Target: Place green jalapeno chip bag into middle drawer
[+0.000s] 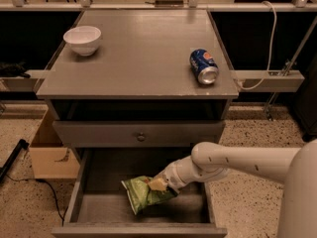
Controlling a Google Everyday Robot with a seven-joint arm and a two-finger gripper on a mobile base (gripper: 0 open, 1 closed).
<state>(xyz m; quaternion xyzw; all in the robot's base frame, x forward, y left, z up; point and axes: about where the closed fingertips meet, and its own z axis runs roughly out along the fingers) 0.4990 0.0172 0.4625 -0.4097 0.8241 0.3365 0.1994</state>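
Bag (141,196) hangs inside drawer (138,230), end effector (159,183) clamped on its top edge (low corner near the floor); lower until it rests, then release clear of the walls.

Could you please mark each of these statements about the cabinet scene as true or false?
1. The bag is within the open drawer. True.
2. The can stands upright. False: it lies on its side on the cabinet top, at the right.
3. The bowl is in the open drawer. False: it sits on the cabinet top, at the left.
4. The tool is at the bag, down inside the open drawer. True.
5. The knob drawer is pulled out. False: it is shut, above the open drawer.
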